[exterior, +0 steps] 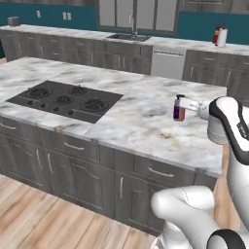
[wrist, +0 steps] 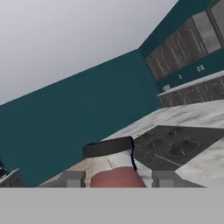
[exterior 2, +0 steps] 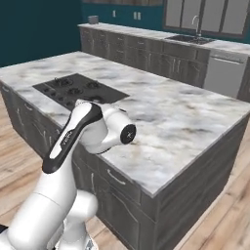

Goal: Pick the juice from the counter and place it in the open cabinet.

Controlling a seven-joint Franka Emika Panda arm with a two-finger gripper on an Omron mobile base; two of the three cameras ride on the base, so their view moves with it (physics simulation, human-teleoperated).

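Note:
The juice is a small dark purple bottle with a reddish-pink upper part and a dark cap. It stands upright at the right side of the marble island counter, and I cannot tell whether its base touches the top. My gripper reaches in level from the right and is shut on the juice. In the hand view the juice sits between the two fingertips, its dark cap pointing away. I cannot make out which wall cabinet is the open cabinet.
A black cooktop is set in the island's left half. Against the teal wall runs a long counter with a sink, a dishwasher and a paper towel roll. Wall cabinets hang above it.

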